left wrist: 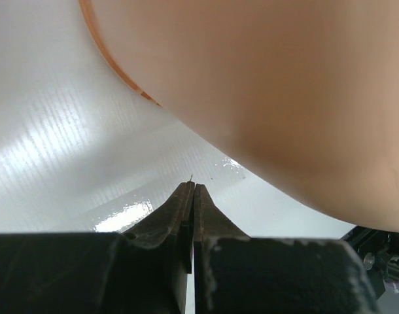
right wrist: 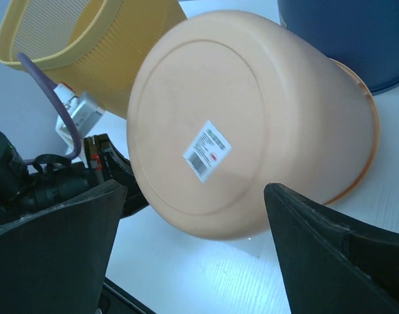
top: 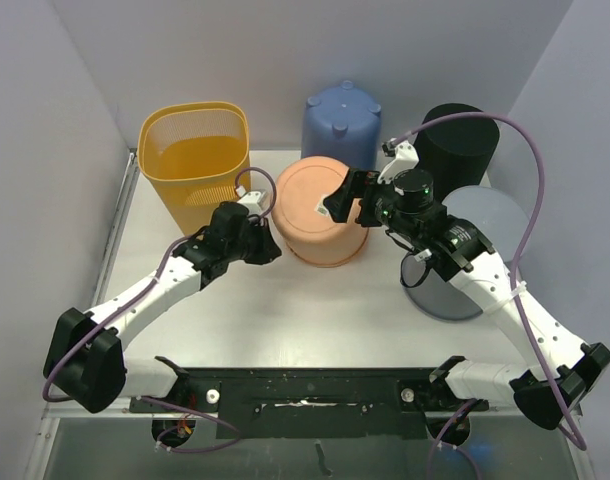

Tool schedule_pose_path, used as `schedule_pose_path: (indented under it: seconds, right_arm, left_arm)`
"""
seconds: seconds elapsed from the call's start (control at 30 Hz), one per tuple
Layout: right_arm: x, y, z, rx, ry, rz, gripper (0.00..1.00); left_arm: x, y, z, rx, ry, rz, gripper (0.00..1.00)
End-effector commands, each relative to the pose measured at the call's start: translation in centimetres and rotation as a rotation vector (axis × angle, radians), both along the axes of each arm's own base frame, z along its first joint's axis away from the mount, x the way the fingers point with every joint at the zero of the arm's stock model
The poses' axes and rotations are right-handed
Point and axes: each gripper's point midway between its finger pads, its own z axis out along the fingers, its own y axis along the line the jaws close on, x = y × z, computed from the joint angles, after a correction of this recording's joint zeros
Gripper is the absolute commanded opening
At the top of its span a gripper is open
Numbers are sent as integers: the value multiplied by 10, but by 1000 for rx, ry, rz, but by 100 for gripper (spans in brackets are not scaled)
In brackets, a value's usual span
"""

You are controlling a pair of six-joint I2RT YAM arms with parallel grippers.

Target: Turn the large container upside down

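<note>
Grey walls (top: pixel 45 120) closed in a white table (top: pixel 285 320) in the top external view. At the middle of that table the large container (top: pixel 320 210), peach-coloured, was still tilted, its rim not flat on the table. Behind it to the left was a yellow mesh basket (top: pixel 195 160), open side up. A blue container (top: pixel 342 122) sat directly behind it, bottom up. A black container (top: pixel 457 145) was at the back right, and a grey container (top: pixel 475 215) lay partly under the right arm. The left gripper (top: pixel 273 253) pointed at the large container's left wall, just beside it. The right gripper (top: pixel 350 208) hung over the right part of the tilted base, its jaws spread wide with nothing between them.

From the left wrist, the left gripper (left wrist: pixel 191 196) had its two fingers pressed together, gripping nothing. Its tip sat well above the glossy table (left wrist: pixel 69 131). The large container (left wrist: pixel 265 85) filled the upper right of the view as a curved peach wall, close to the tip. I could not tell whether the two touched.

From the right wrist, the right gripper (right wrist: pixel 194 196) showed both dark fingers (right wrist: pixel 55 248) far apart at the bottom corners. The large container (right wrist: pixel 252 98) sat beyond them with its round base toward the camera. A small white label (right wrist: pixel 209 150) was stuck on that base. The yellow mesh basket (right wrist: pixel 88 39) was at the upper left and the blue container (right wrist: pixel 356 33) at the upper right. The left gripper (right wrist: pixel 114 170) was beside the container's left wall.
</note>
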Motion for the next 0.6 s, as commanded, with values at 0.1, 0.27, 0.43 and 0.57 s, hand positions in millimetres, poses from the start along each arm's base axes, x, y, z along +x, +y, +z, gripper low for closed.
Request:
schedule_pose_path:
  seconds: [0.1, 0.27, 0.43, 0.57]
  right_arm:
    - [6, -11, 5, 0, 5, -65, 92]
    - [5, -19, 6, -3, -2, -100, 92]
    - [2, -35, 10, -17, -15, -156, 92]
    - [-1, -46, 14, -24, -29, -197, 92]
  left_arm:
    - [14, 8, 28, -65, -71, 29, 28]
    - [18, 12, 35, -71, -89, 45, 40]
    - [30, 24, 41, -67, -113, 138, 40]
    - [47, 31, 51, -112, -135, 241, 40]
